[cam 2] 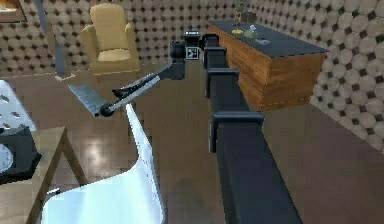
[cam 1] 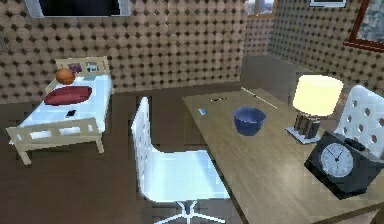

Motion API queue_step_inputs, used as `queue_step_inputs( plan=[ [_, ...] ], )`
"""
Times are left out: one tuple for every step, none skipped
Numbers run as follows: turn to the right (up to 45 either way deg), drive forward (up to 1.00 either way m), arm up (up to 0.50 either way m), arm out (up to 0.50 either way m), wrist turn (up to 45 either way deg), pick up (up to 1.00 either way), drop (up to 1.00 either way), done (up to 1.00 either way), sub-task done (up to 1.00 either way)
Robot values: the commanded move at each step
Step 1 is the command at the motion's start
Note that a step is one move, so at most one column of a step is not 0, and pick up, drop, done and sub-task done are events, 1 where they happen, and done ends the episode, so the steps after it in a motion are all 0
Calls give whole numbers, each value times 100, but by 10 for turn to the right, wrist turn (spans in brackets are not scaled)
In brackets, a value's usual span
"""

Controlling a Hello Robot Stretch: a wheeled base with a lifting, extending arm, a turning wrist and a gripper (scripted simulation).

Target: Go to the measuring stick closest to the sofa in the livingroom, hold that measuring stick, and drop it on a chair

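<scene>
- Step in hand: carry. The dark gripper [cam 2: 130, 92] at the arm's far end holds the flat grey measuring stick [cam 2: 88, 98]. It hangs off the fingers, clear of floor and furniture. The set of the fingers cannot be told.
- Stick location: in the arm side view, up-picture of the white moulded swivel chair [cam 2: 110, 190], past the top of its backrest. Cannot tell whether it is over the seat or beyond it.
- Judged progress: go-to and pick-up done; 1 step left, the drop on a chair.
- Next move, judged: bring the stick low over the swivel chair's seat, then release. A long thin stick should lie along the seat, or 1 end may tip over the edge.
- Surface: the seat [cam 1: 180, 175] is smooth, white and slightly dished. Probably slippery, so a drop from height could skid off.
- Alternative: 1 yellow upholstered armchair [cam 2: 108, 40], well beyond the swivel chair by the far wall. The seat looks softer and deeper, but reaching it would need a drive.
- Room: wooden desk [cam 1: 250, 170] just beside the swivel chair, carrying 1 blue bowl [cam 1: 249, 119], 1 cream-shaded lamp [cam 1: 316, 97] and 1 black clock [cam 1: 340, 160].
- Small pale-wood bed [cam 1: 60, 115] well apart from the swivel chair; brown wooden sideboard [cam 2: 265, 60] farther off again.
- Dark wood floor, brown patterned wallpaper.
</scene>
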Motion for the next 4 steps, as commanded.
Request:
queue_step_inputs(
  plan=[
    [0, 0, -50, 0, 0, 0, 0, 0, 0],
    [0, 0, 0, 0, 0, 0, 100, 0, 0],
    [0, 0, 0, -10, 0, 0, 0, 0, 0],
    [0, 0, 0, 0, 0, 0, 0, 100, 0]
  ],
)
